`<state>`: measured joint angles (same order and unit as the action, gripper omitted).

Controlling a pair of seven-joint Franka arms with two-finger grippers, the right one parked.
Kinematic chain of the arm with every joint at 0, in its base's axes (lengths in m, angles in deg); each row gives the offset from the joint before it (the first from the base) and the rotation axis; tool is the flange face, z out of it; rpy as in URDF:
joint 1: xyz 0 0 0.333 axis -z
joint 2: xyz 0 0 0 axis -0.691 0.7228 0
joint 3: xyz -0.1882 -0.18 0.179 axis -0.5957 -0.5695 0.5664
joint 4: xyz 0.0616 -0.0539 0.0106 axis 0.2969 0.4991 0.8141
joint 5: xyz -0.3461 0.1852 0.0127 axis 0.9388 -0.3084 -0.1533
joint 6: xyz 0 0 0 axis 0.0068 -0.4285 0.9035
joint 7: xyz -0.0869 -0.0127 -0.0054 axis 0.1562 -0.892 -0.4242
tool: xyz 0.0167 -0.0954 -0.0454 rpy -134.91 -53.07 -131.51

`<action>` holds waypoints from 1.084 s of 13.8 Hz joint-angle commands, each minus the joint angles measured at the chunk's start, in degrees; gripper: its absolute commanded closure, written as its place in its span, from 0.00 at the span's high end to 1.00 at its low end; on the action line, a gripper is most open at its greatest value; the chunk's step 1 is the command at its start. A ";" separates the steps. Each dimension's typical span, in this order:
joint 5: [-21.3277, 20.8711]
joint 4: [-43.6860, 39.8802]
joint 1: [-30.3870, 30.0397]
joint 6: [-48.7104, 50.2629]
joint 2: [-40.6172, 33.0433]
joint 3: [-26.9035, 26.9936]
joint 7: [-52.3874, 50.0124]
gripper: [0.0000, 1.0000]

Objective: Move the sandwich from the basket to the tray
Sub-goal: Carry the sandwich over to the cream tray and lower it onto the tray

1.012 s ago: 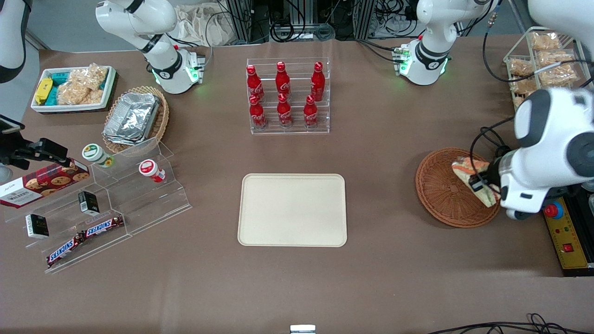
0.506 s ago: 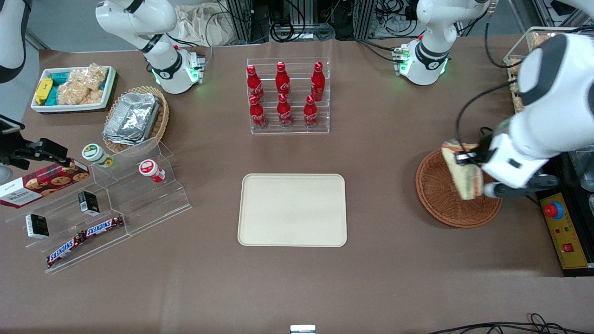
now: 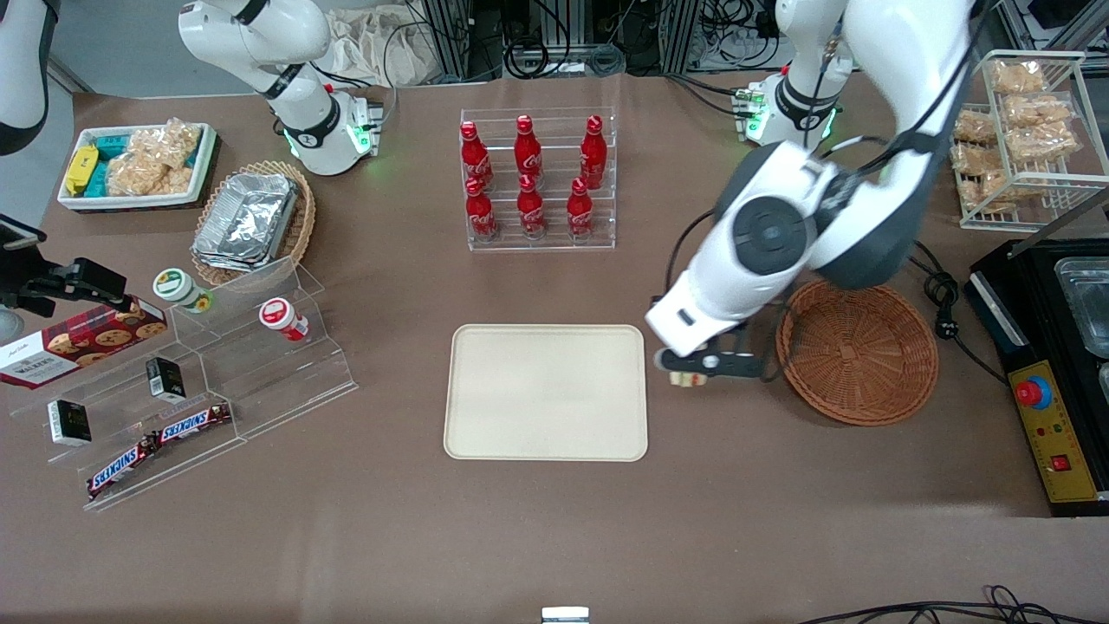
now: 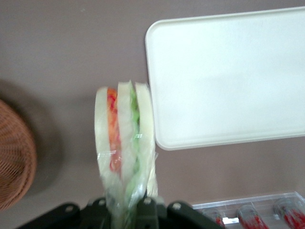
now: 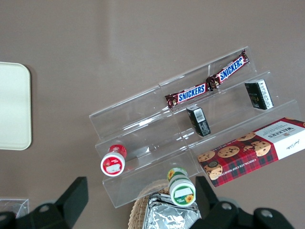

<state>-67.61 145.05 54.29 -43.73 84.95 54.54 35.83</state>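
The jaws of the left arm's gripper (image 3: 693, 374) are clamped on the sandwich (image 4: 125, 157). In the left wrist view the sandwich sticks out from between them, narrow edge forward, so its white bread, orange layer and green layer show side by side inside the clear wrap. In the front view only a small bit of the sandwich (image 3: 689, 380) peeks out under the arm.

The tray (image 3: 546, 392) is the thing to go by. The gripper hangs in the air just beside the tray's short edge, the one nearest the working arm's end of the worktop. It is between the tray and the basket (image 3: 856, 350), and closer to the tray.

A second ago the sandwich lay in the basket with the gripper closed on it. Half a second ago it was lifted and tipped up over the basket. Now it has left the basket and travelled most of the way across. The basket has nothing in it now.

That means the picking-up part looks done and the carrying part is nearly done. The sandwich is not yet over the tray; in the left wrist view it hangs over bare brown worktop, right next to the tray's (image 4: 224, 76) rounded corner. The arm likely needs to slide a bit more until the sandwich is above the tray, then come down and let go.
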 commanded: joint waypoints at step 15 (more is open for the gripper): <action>-2.23 -5.68 12.01 -13.57 13.20 11.39 -9.56 0.99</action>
<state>-68.75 140.05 65.95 -64.32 101.68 65.58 27.87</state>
